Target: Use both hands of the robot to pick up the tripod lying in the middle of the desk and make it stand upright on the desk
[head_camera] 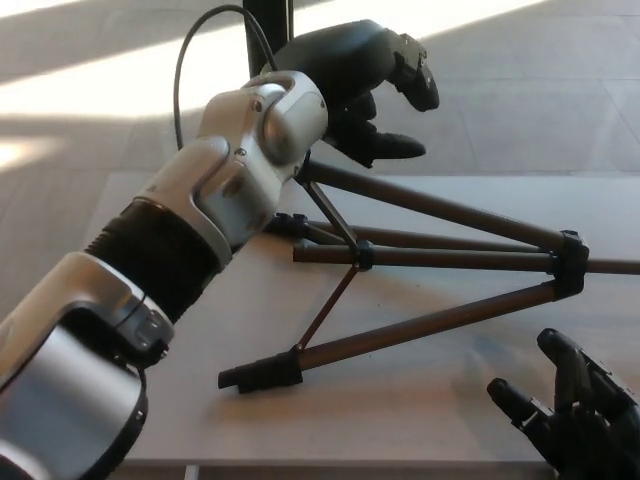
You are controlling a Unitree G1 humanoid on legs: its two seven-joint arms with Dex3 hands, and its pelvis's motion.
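Left hand (365, 85) open above tripod (430, 255)

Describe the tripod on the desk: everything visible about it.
The tripod lies flat on the desk, not upright. Its three dark brownish legs, metal by the look, fan out leftward from a black hub near the right edge and end in black ribbed feet. Thin braces tie the legs to a collar on the centre column. The left hand hangs open above the far leg; the right hand is open beside the near leg. Neither holds it.
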